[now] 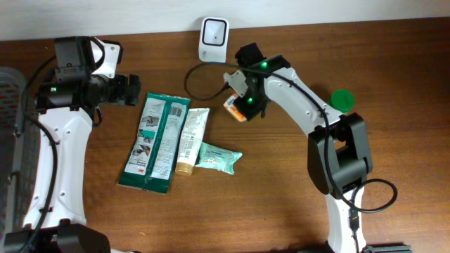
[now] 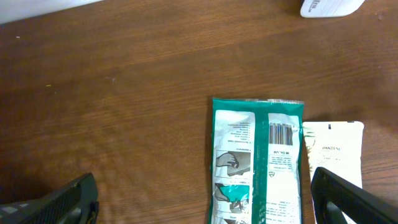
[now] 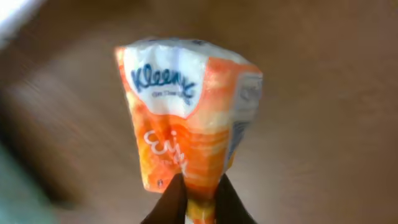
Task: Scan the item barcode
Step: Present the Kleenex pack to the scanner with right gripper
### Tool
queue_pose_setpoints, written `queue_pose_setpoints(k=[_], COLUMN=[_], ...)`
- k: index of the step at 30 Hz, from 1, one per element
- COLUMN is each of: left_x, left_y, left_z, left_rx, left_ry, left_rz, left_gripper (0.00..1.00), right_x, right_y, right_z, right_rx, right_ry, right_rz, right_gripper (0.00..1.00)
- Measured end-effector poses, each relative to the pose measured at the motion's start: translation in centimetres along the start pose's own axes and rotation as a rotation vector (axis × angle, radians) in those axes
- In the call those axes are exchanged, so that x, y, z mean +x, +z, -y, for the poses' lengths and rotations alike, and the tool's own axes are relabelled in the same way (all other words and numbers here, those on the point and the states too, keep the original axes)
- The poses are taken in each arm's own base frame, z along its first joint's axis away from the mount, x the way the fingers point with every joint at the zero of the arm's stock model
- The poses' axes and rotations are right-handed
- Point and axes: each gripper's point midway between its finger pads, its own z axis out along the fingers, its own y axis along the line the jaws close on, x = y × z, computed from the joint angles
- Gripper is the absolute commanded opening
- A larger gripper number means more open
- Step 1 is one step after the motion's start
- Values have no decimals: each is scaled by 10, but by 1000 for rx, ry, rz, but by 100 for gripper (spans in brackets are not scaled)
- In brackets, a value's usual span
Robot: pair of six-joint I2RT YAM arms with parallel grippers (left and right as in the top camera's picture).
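Right wrist view: we see the right gripper (image 3: 199, 190) pinching the Kleenex pack (image 3: 186, 118) by 1 edge, probably to keep its printed faces clear for the scanner (image 1: 214, 39) just above it, upper centre overhead. The left gripper (image 1: 131, 90) hangs spread, upper left.

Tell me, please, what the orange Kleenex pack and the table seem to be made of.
Kleenex pack: probably thin plastic film, slightly glossy; it crumples where the right tool pinches it. Table: wood or wood-look laminate, brown with visible grain, matte; the pictures do not settle which.
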Motion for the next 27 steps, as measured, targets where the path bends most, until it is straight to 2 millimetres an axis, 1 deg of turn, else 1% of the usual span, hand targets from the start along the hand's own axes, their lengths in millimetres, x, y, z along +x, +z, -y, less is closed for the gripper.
queue_pose_setpoints(k=[1, 3, 4, 5, 6, 7, 8, 10, 11, 12, 13, 14, 15, 19, 21, 22, 23, 26, 27], left_x=[0, 0, 0, 0, 0, 0, 0, 0, 0, 0, 0, 0, 0, 0, 0, 0, 0, 0, 0], left_y=[0, 0, 0, 0, 0, 0, 0, 0, 0, 0, 0, 0, 0, 0, 0, 0, 0, 0, 0], left_z=[0, 0, 0, 0, 0, 0, 0, 0, 0, 0, 0, 0, 0, 0, 0, 0, 0, 0, 0], left_rx=[0, 0, 0, 0, 0, 0, 0, 0, 0, 0, 0, 0, 0, 0, 0, 0, 0, 0, 0], left_ry=[0, 0, 0, 0, 0, 0, 0, 0, 0, 0, 0, 0, 0, 0, 0, 0, 0, 0, 0], left_rz=[0, 0, 0, 0, 0, 0, 0, 0, 1, 0, 0, 0, 0, 0, 0, 0, 0, 0, 0], left_gripper=[99, 99, 99, 99, 99, 99, 99, 99, 99, 99, 99, 99, 99, 99, 99, 99, 99, 99, 99], right_x=[-1, 5, 6, 2, -8, -16, -24, -38, -44, -43, -35, -28, -25, -15, -8, -2, 0, 13, 12], right_y=[-1, -2, -2, -5, -9, -11, -14, -15, -10, -1, 13, 23, 27, 32, 33, 33, 32, 27, 25], right_z=[14, 27, 29, 25, 15, 2, -14, -30, -41, -48, -52, -52, -49, -27, -7, 8, 15, 70, 91], right_rx=[56, 92, 89, 60, -5, -89, -183, -265, -293, -302, -285, -271, -257, -151, -61, -11, 13, 110, 129], right_ry=[-36, -42, -19, 31, 99, 170, 254, 379, 448, 496, 554, 587, 604, 653, 675, 692, 702, 771, 793], right_rz=[4, -14, -13, 5, 47, 82, 108, 140, 143, 121, 76, 47, 34, 21, 18, 19, 19, 63, 107], right_gripper=[59, 59, 59, 55, 41, 29, 20, 15, 13, 13, 13, 13, 13, 14, 14, 14, 14, 14, 14])
